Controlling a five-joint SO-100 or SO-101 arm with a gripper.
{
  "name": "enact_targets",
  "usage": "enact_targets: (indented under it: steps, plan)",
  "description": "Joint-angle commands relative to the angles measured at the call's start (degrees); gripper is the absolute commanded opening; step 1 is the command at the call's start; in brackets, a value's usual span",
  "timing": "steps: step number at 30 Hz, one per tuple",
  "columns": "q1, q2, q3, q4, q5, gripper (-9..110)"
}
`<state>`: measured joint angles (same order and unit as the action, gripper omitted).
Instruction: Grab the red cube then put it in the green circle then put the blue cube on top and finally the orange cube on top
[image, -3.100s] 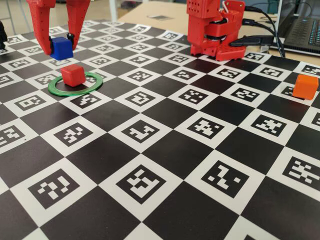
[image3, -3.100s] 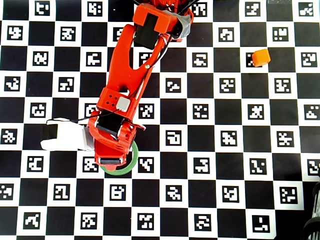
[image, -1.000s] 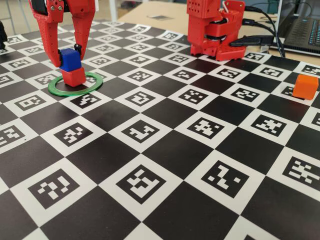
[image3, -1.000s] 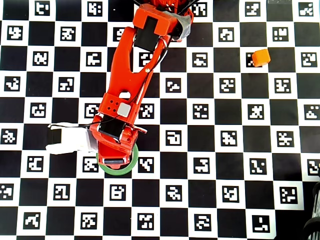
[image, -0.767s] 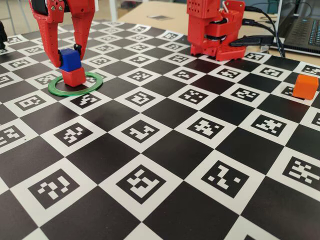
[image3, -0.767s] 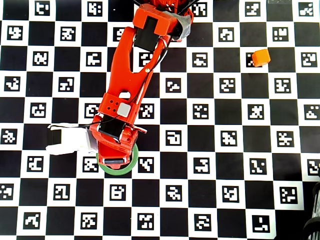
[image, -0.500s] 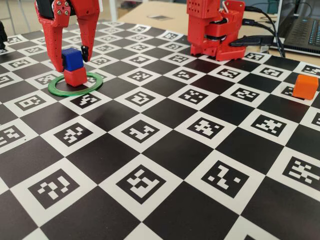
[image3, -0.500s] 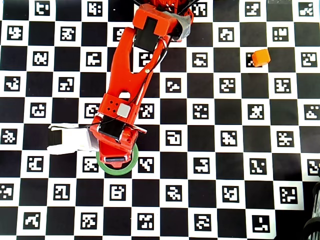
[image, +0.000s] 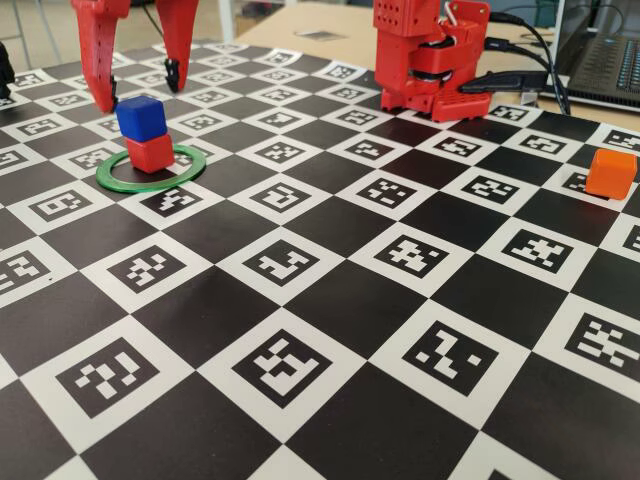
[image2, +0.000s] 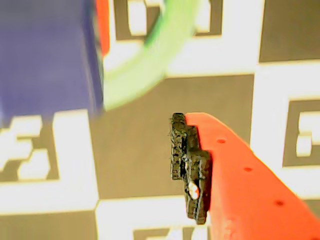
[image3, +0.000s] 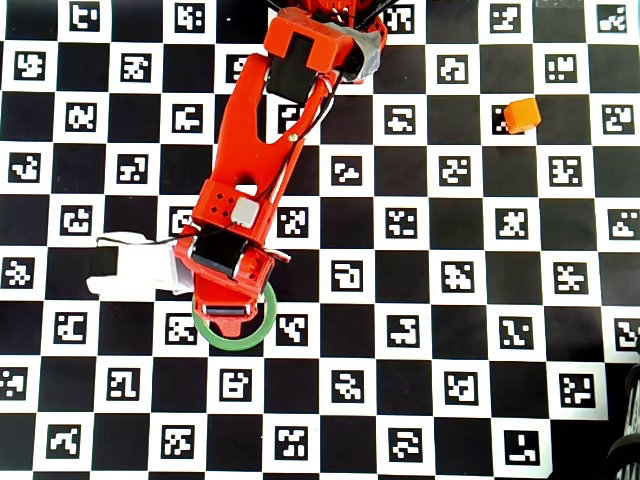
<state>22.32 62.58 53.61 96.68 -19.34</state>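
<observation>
Blue cube (image: 139, 116) sits on red cube (image: 150, 152) inside green circle (image: 152, 167); claw (image: 140, 88) spread open above, clear.

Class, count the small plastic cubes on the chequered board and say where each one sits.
3. The red plastic cube sits inside the flat green ring, the blue plastic cube on top of it, the orange plastic cube far right, alone.

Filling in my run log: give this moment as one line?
pincer: open, above stack | small blue plastic cube: on small red plastic cube | thin green ring: around red | small orange plastic cube: apart, untouched
</observation>
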Motion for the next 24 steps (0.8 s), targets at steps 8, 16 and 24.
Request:
enact_targets:
  steps: [8, 16, 24]
  plan:
    - [-7.29, 25.22, 1.32, 8.44, 16.00, 30]
    - [-22.59, 36.39, 18.54, 8.17, 26.89, 30]
    - [-43.86, 40.17, 26.72, 5.98, 45.00, 32]
